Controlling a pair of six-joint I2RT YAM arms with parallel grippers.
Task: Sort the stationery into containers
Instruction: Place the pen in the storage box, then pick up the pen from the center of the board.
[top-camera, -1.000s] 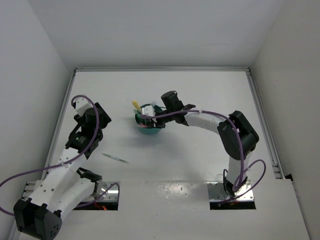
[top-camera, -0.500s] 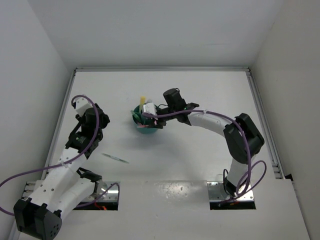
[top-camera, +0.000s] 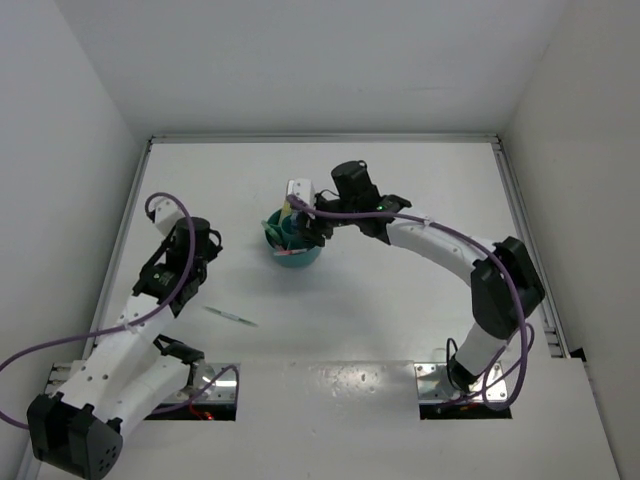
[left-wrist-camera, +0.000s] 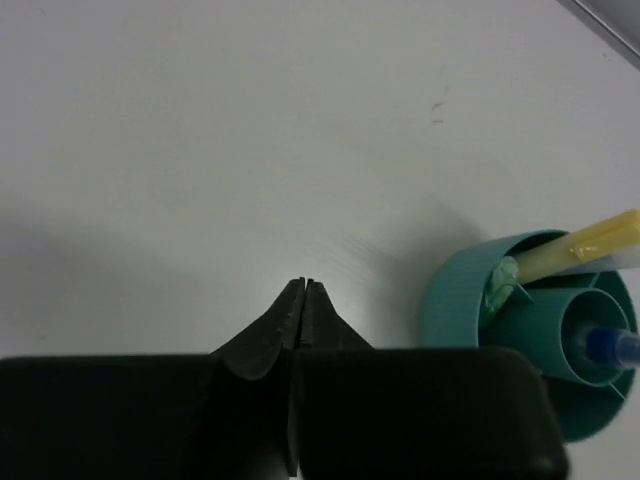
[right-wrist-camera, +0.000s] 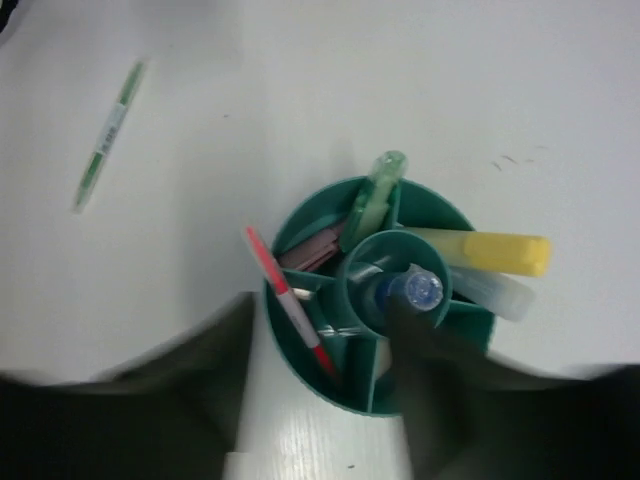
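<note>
The round teal tub (right-wrist-camera: 372, 300) stands mid-table, also seen in the top view as the tub (top-camera: 296, 243) and at the right of the left wrist view as the tub (left-wrist-camera: 525, 335). A blue-capped bottle (right-wrist-camera: 417, 290) stands in its centre cup. A yellow stick (right-wrist-camera: 490, 251), a pale stick (right-wrist-camera: 497, 294), a mint-green stick (right-wrist-camera: 375, 192), a red and white pen (right-wrist-camera: 290, 304) and a tan block (right-wrist-camera: 312, 250) fill the outer compartments. My right gripper (right-wrist-camera: 322, 325) hovers open over the tub, one finger beside the bottle. My left gripper (left-wrist-camera: 303, 286) is shut and empty, left of the tub.
A thin green and white pen (right-wrist-camera: 104, 135) lies loose on the white table, seen in the top view as the pen (top-camera: 230, 316) between the left arm and the tub. White walls enclose the table on three sides.
The right gripper has opened and shifted over the tub, with the bottle now standing in the centre cup. The left gripper has closed and drawn back slightly.
</note>
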